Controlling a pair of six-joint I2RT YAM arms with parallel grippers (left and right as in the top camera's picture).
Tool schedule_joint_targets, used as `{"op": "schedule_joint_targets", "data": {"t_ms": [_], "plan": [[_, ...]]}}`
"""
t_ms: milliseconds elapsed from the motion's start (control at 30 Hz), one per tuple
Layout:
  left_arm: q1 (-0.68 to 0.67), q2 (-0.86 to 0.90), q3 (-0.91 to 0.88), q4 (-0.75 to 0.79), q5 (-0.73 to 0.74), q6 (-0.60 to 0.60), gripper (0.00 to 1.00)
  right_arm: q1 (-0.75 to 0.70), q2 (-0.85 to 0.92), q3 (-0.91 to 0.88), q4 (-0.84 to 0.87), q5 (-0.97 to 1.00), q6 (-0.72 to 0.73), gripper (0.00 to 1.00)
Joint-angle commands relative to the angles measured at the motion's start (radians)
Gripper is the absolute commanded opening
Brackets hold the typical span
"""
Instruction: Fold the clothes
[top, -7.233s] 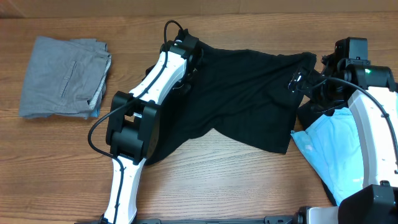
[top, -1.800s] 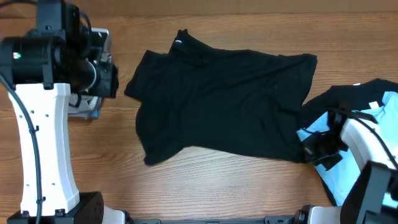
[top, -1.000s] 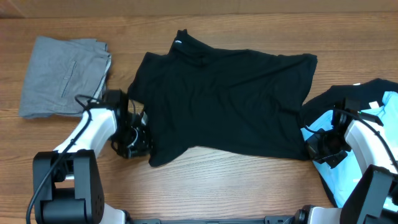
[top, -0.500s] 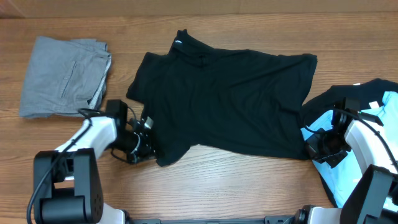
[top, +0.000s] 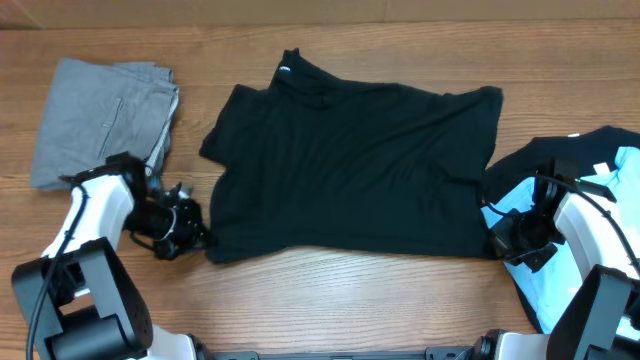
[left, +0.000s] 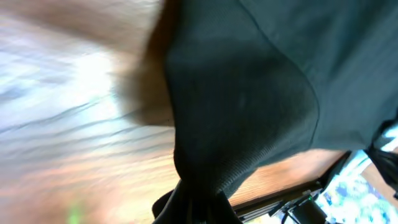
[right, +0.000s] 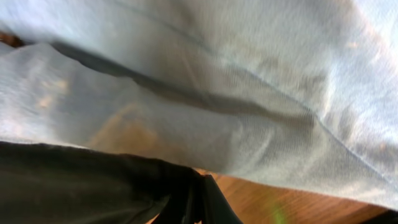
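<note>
A black T-shirt (top: 350, 165) lies spread flat across the middle of the table, collar toward the far edge. My left gripper (top: 194, 235) is shut on its near left hem corner. In the left wrist view the black T-shirt (left: 249, 93) runs taut down into the left gripper (left: 199, 210). My right gripper (top: 500, 240) is shut on the near right hem corner. In the right wrist view the black T-shirt (right: 81, 180) is pinched in the right gripper (right: 194, 208). The hem stretches almost straight between the two grippers.
A folded grey garment (top: 100, 120) lies at the far left. At the right edge a light blue garment (top: 560, 250) sits on another dark one (top: 560, 160), close behind my right gripper; the light blue garment (right: 217, 81) fills the right wrist view.
My left gripper shut on the shirt's near left corner and pulled it left, drawing the hem out straight. The right arm came down to the near right corner.
</note>
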Motion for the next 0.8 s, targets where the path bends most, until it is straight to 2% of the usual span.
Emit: {"op": "schedule_joint_targets", "data": {"t_ms": [0, 267, 333, 500, 633, 700, 767], "plan": [[0.092, 0.005, 0.013, -0.021, -0.102, 0.016, 0.04, -0.004, -0.016, 0.020, -0.019, 0.021, -0.012, 0.05], [0.369, 0.004, 0.013, -0.037, -0.152, 0.071, 0.04, -0.004, -0.016, 0.020, -0.052, -0.006, -0.031, 0.06], [0.405, 0.004, 0.009, -0.039, -0.119, 0.079, 0.04, -0.004, -0.016, 0.020, -0.049, -0.031, -0.045, 0.08], [0.404, 0.004, 0.008, -0.040, -0.102, 0.098, 0.04, -0.004, -0.016, 0.020, -0.048, -0.097, -0.090, 0.13], [0.386, 0.004, 0.008, -0.040, -0.102, 0.103, 0.11, -0.004, -0.016, 0.020, -0.040, -0.149, -0.122, 0.25], [0.373, 0.004, 0.008, -0.044, -0.103, 0.104, 0.12, -0.004, -0.016, 0.020, 0.006, -0.250, -0.208, 0.31], [0.361, 0.004, 0.008, -0.043, -0.115, 0.103, 0.13, 0.006, -0.016, 0.020, 0.050, -0.439, -0.330, 0.36]]}}
